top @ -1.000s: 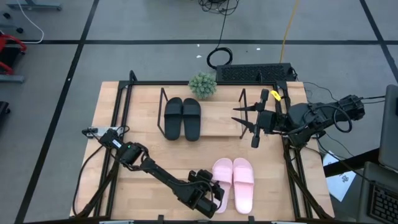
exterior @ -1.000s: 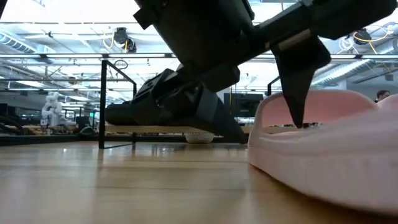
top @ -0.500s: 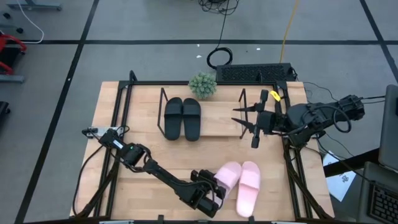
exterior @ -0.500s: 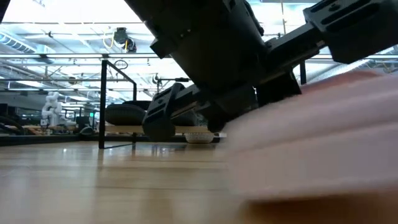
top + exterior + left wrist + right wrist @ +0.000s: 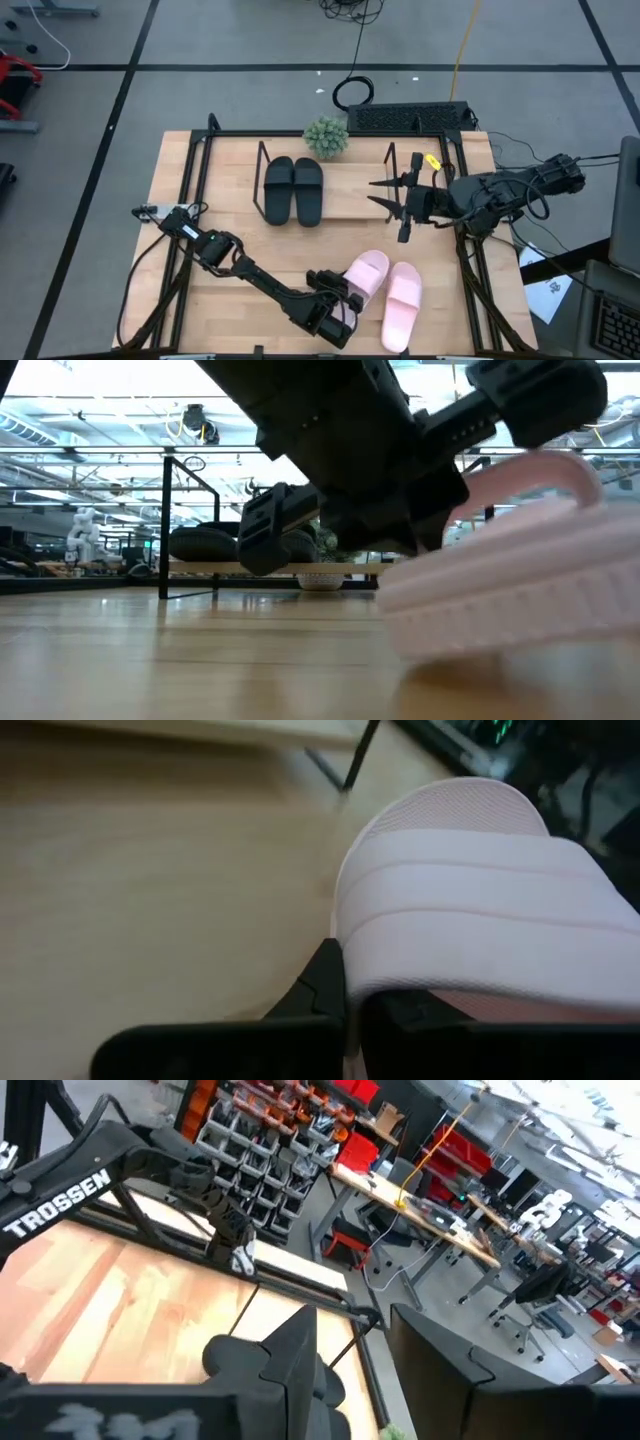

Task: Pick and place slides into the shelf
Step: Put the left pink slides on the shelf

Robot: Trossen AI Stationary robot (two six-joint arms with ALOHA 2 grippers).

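I see the shelf [image 5: 340,195] at upper centre holding the black pair [image 5: 294,189], my right gripper [image 5: 388,198] spread open and nudged leftward, and my left gripper [image 5: 343,297] clamping the swung-askew pink slide [image 5: 362,276] at lower centre.

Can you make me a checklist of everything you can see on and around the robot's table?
Surface: light wooden table.
Job's things: matte black slide pair on the wire-frame shelf; two light pink slides, one tilted in the left gripper, the other beside it.
Clutter: small green plant.
Grippers: left shut on a pink slide; right gripper open by the shelf's end.
Cables: yellow cable, black coil on the floor.
Surroundings: black keyboard.
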